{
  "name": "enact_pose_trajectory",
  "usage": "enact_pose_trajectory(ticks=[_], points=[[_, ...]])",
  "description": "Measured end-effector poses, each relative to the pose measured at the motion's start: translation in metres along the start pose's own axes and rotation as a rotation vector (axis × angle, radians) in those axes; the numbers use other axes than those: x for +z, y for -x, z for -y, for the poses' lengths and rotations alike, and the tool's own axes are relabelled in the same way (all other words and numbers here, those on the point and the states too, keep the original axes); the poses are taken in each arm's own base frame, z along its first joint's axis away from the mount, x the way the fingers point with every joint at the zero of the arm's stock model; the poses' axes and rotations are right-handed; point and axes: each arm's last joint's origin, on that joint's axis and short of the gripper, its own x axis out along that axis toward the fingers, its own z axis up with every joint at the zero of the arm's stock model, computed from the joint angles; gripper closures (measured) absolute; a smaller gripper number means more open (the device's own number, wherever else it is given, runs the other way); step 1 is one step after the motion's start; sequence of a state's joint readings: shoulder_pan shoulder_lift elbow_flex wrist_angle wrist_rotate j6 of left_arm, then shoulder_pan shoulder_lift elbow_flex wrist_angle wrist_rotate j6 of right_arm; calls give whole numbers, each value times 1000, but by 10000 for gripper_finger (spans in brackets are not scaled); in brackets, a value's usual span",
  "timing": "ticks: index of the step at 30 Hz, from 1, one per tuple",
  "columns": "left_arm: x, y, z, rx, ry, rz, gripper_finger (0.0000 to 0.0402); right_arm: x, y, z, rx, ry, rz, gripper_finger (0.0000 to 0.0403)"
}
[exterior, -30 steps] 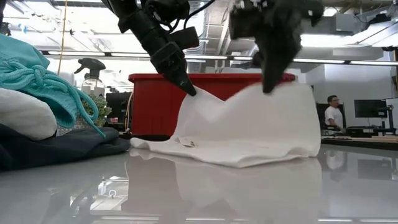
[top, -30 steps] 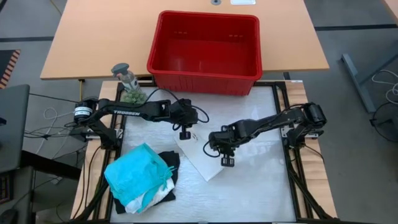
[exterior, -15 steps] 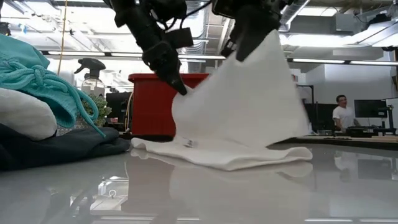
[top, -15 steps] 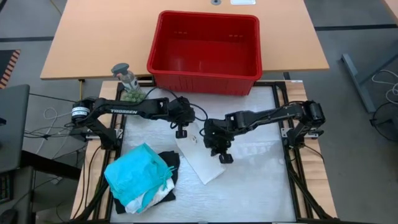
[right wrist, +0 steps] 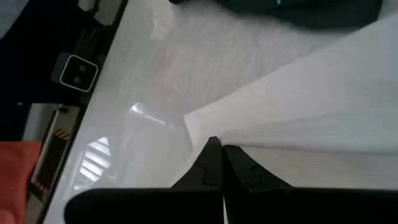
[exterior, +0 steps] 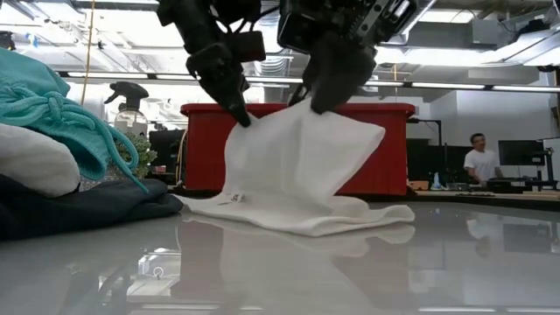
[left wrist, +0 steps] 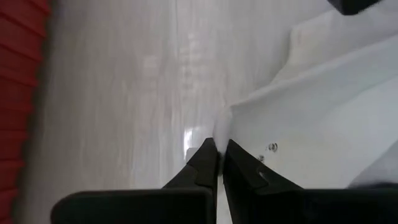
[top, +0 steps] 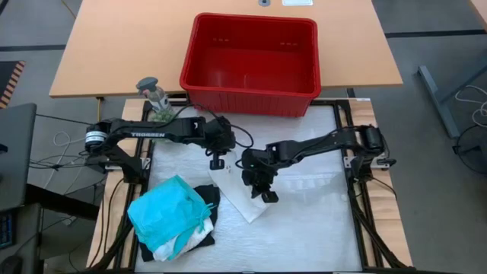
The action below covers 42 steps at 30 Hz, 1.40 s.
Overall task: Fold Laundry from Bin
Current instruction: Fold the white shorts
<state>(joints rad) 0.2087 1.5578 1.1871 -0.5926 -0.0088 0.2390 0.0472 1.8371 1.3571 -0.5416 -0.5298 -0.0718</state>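
While both arms crowd over the middle of the white worktop [top: 319, 221], much of the white garment [exterior: 297, 171] is hidden from above: only a pale wedge shows below the right arm in the high view. The left claw [top: 216, 163] is pinched shut on one upper corner of that cloth, and the right claw [top: 268, 196] is pinched shut on another edge, just beside it. In the low view the cloth hangs from the two grips in a raised fold, its lower part trailing flat on the worktop; a small tag sits near its bottom left. Each wrist view shows dark fingers closed on a thin white edge, with more of the cloth and the worktop in view.

Toward the near left corner of the worktop lies a pile of laundry: a teal garment [top: 166, 213] on top, a black one [top: 207, 195] beneath, and a bit of white cloth poking out at the front; what else lies under it cannot be made out. The red bin [top: 251, 95] stands at the far edge, reaching onto a wooden table [top: 106, 53] behind, and looks bare inside. A spray bottle [top: 152, 93] stands beside a small green plant [top: 162, 116] at the far left corner.

The worktop is glossy and mirrors the cloth. Beyond it is an open room with ceiling lights, monitors, and a person [exterior: 477, 160] at the far right, cut off below the chest.
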Motion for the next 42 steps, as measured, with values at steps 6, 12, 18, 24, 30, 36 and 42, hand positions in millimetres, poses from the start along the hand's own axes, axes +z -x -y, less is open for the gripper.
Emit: enact_pose_trajectory(ticks=[6,12,18,24,30,36,42], points=[[-7,1,5,-115,15,-61,401,1,1,1,16,-2,6,387],[-7,1,14,-162,-19,-65,401,0,1,1,18,-5,5,383],[-9,-9,19,-177,-95,-106,401,0,1,1,18,-17,0,380],[-12,-14,21,-195,-247,-134,371,-1,1,1,19,-31,-13,383],[-17,-12,24,-341,-256,-139,293,-2,1,1,17,-30,-21,382],[-19,-13,19,-193,-296,-198,224,-2,1,1,16,-19,-16,382],[-15,-14,10,-258,-186,-120,207,-2,1,2,-18,-10,-19,382]])
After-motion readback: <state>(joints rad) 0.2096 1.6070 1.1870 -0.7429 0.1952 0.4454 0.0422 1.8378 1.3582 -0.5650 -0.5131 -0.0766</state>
